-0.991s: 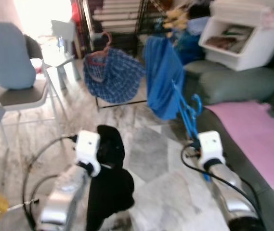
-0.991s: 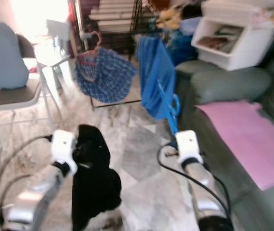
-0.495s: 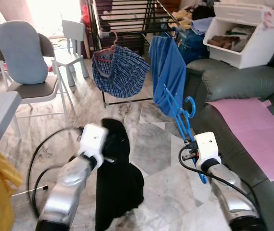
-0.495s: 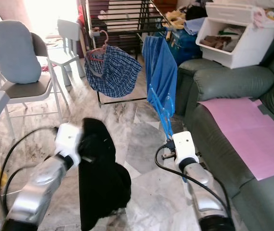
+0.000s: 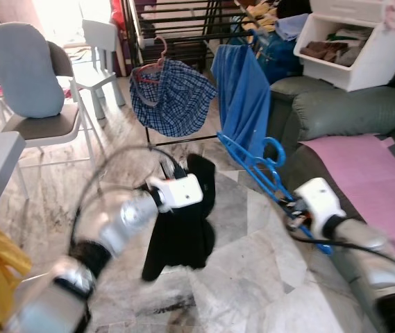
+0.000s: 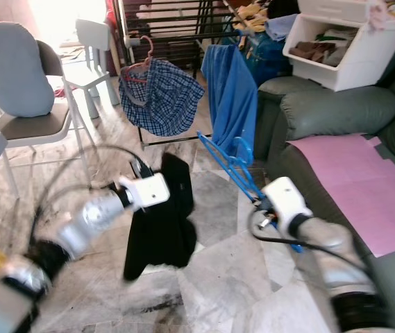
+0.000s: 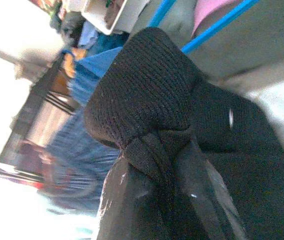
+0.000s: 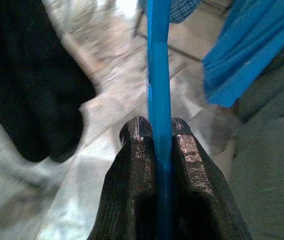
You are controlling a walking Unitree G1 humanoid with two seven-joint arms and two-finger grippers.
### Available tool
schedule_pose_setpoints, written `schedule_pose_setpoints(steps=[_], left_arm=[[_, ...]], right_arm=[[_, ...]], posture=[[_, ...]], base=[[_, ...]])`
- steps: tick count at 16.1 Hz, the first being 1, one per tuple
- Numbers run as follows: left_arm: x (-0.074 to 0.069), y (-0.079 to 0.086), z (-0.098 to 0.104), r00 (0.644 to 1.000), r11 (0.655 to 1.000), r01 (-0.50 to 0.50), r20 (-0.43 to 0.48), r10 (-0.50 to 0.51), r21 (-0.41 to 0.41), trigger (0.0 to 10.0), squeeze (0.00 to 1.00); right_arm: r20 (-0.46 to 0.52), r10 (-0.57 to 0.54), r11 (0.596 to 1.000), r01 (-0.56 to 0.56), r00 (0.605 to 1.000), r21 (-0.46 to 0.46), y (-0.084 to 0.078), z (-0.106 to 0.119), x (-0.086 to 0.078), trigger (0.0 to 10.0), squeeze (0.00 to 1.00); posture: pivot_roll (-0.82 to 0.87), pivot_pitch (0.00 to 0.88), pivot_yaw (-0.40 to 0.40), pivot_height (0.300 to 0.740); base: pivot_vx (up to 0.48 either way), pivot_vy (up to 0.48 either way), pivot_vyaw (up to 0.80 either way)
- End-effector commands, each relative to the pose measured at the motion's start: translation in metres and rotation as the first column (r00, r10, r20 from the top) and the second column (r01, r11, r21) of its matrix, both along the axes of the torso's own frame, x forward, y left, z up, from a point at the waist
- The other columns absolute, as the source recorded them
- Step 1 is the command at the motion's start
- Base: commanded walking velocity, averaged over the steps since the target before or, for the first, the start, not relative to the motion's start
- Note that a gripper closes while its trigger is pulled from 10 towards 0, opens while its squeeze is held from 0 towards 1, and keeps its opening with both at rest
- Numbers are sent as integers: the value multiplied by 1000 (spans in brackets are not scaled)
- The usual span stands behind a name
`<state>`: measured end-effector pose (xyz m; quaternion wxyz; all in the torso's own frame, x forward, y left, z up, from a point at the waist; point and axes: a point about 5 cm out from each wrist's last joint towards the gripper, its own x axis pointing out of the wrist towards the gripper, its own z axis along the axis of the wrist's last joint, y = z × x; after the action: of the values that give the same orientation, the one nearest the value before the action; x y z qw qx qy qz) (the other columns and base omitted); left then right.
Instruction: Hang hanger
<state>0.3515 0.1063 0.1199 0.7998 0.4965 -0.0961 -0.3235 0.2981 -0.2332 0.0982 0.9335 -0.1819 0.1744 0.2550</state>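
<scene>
Two arms reach over the marble floor (image 5: 253,277) in the head views: the left gripper (image 5: 196,182) carries a black garment (image 5: 183,229), the right gripper (image 5: 291,208) a blue hanger (image 5: 253,166), tilted (hook near the grey sofa (image 5: 343,111)). Left wrist view: jaws clenched on the black knit garment (image 7: 146,100). Right wrist view: fingers (image 8: 137,170) pinch the hanger's blue bar (image 8: 159,100), the gripper (image 8: 160,127) grasping it.

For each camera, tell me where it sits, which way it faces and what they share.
Left and right eye views: on the head, facing forward and down at the black garment, blue hanger and drying rack; both silver arms show.
Left wrist view: looks along the left tool, shut on the black garment.
Right wrist view: looks along the right tool, shut on the blue hanger.
Shared: garment and hanger appear in all views.
</scene>
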Motion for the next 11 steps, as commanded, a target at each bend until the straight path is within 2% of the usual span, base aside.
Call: schedule_pose_setpoints(steps=[1,2,3,4,5,7,9,11], left_arm=[[2,0,4,999,999,19,40,-20,26,10000,0],[10,12,8,997,996,-8,73,2,86,10000,0],[13,17,10,997,995,-22,80,14,94,10000,0],[17,23,15,995,995,-44,95,35,87,10000,0],[18,25,17,993,995,-46,111,35,91,10000,0],[19,25,18,991,996,-39,131,27,86,10000,0],[19,25,17,991,995,-34,131,21,94,10000,0],[18,24,19,992,997,-4,126,-6,75,10000,0]], right_arm=[[11,37,999,-37,999,20,1,9,1,10000,0],[-12,120,992,-120,993,48,-2,19,-5,10000,0],[-26,163,985,-161,986,61,-3,23,-9,10000,0],[-65,251,966,-246,966,82,-6,28,-19,10000,0],[-92,280,958,-271,956,96,-8,29,-23,10000,0],[-150,395,915,-374,906,149,-7,36,-35,10000,0],[-177,424,903,-401,888,154,-8,38,-38,10000,0],[-228,488,872,-458,842,176,-8,39,-44,10000,0]], posture=[[-102,0,26,740],[-108,0,34,740],[-115,0,46,740],[-117,0,47,740],[-119,0,46,740],[-117,0,42,740],[-117,0,42,740],[-110,0,42,740]], base=[[0,0,0],[0,0,0],[0,0,0],[0,0,0],[0,0,0],[0,0,0],[0,0,0],[0,0,0]])
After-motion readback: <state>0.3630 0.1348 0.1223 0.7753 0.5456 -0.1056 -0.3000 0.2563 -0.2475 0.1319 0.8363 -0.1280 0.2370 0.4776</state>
